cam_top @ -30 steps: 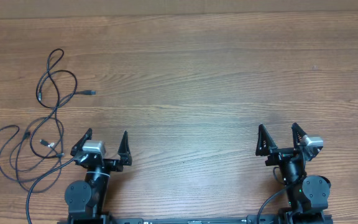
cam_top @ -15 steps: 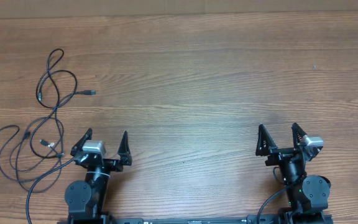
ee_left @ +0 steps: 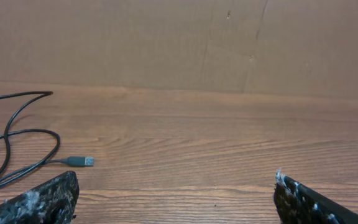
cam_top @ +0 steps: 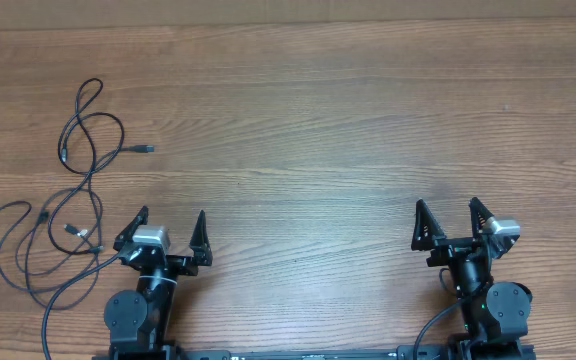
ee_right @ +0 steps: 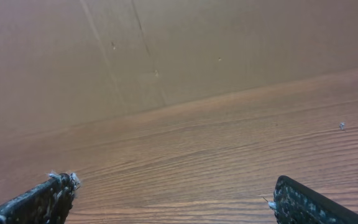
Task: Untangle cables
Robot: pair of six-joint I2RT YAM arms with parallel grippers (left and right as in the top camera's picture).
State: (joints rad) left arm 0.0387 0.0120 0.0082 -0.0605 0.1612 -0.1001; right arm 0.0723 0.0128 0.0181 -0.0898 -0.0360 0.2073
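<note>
Thin black cables (cam_top: 73, 170) lie in loose overlapping loops on the left side of the wooden table (cam_top: 348, 130), with small plug ends pointing outward. The left wrist view shows part of a cable loop (ee_left: 14, 146) and a USB plug end (ee_left: 79, 161) at its left. My left gripper (cam_top: 168, 228) is open and empty near the front edge, just right of the lower loops. My right gripper (cam_top: 448, 215) is open and empty at the front right, far from the cables. Both sets of fingertips show in the wrist views, left (ee_left: 176, 193) and right (ee_right: 173, 193).
A brown cardboard wall (ee_left: 179, 43) stands along the table's far edge. A black cable (cam_top: 63, 300) runs from the left gripper's wrist camera toward the front left. Bare wood lies between the two arms.
</note>
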